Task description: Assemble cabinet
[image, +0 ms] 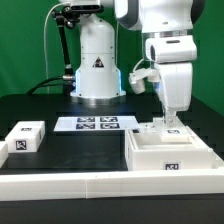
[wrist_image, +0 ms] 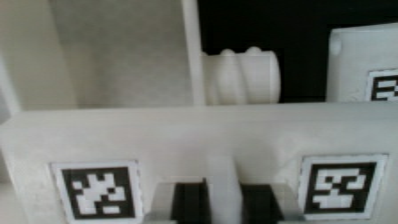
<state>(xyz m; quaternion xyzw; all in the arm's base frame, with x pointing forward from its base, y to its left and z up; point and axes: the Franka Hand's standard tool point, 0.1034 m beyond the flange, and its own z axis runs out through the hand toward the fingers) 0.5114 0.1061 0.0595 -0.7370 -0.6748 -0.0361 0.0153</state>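
You are only part of the way through building the cabinet. The big white box lies on the black table, toward the exterior view's right, with its open side up. The claw is down at the box's far edge. A small white block with a tag on it sits well apart on the exterior view's left, joined to nothing. I judge that loose parts are not yet fitted and most of the job is left. The marker board lies flat between the block and the box, near the arm's base.

In the wrist view the claw hangs right over a white wall that carries two square tags. The dark fingers sit close together on a thin ridge between the tags. The picture is blurry and cuts them off, but the claw is squeezing the ridge.

Everything to build with is white plastic — smooth and hard-looking, with flat faces and square corners. The one round thing is a ribbed white knob beyond the wall — it looks like a stack of little rings. The tags are black-and-white squares set flat on the faces.
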